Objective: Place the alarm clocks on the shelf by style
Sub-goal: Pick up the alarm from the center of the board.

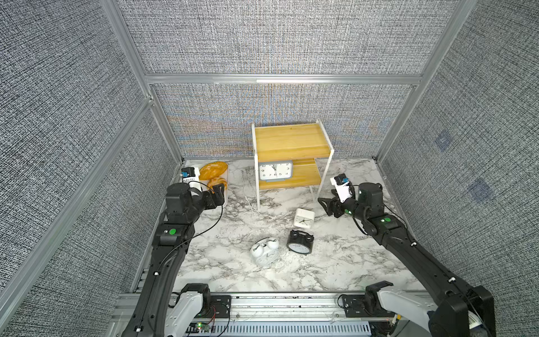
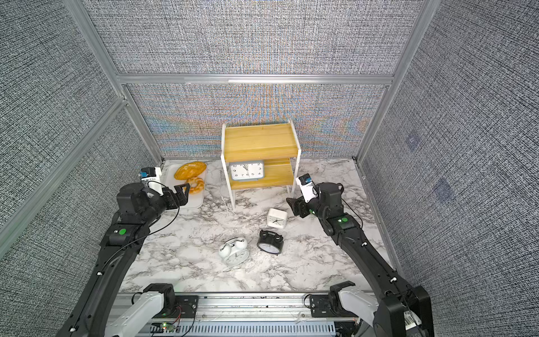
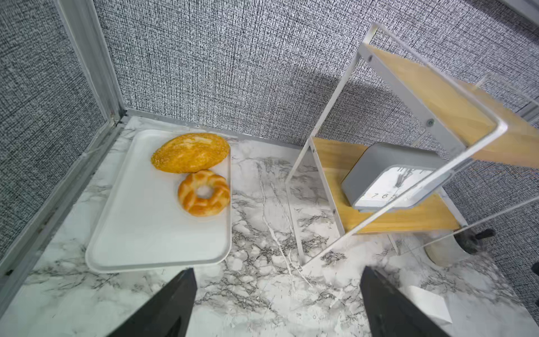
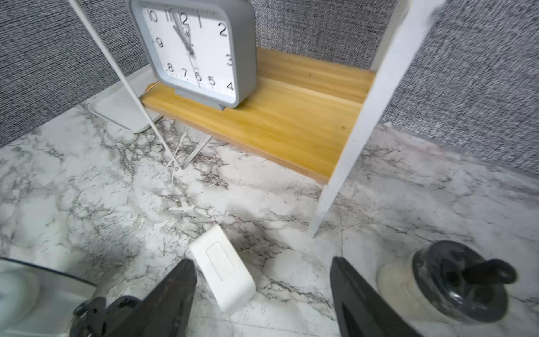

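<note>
Over the bench [image 1: 227, 262] I see left tool [image 3: 277, 270] and right tool [image 4: 262, 259] wide, empty (grey clock [image 1: 275, 170] on shelf [image 1: 291, 140]).

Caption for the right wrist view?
Open right claw near the small white clock; grey clock stands on the lower shelf board.

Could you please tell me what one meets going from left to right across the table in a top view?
tray → white bell clock → black bell clock → right claw
</note>
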`<state>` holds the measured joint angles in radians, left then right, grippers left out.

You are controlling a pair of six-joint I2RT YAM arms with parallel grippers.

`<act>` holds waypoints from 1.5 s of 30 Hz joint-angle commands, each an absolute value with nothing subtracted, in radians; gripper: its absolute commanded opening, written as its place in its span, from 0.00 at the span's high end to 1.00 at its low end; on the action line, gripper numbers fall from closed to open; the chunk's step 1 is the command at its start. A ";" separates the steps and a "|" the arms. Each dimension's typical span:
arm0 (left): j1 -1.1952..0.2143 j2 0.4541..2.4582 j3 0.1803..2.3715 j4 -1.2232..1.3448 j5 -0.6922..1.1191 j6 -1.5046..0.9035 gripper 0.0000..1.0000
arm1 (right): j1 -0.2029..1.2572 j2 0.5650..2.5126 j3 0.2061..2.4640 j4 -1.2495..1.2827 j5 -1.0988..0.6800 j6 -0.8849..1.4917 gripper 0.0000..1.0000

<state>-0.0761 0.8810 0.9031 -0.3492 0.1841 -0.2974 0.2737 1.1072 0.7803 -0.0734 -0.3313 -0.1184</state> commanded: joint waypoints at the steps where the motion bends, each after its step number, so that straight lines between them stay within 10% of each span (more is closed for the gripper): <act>1: -0.076 0.854 0.874 -0.377 0.230 -0.245 0.06 | 0.286 1.125 0.739 -0.096 -0.392 -0.115 0.23; 45: -0.076 0.870 0.865 -0.396 0.331 -0.204 0.05 | 0.383 1.445 0.758 -0.049 -0.322 -0.256 0.28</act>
<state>-0.0765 0.8680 0.8616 -0.3950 0.3237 -0.2131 0.3801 1.4403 0.7483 -0.0437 -0.3424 -0.2485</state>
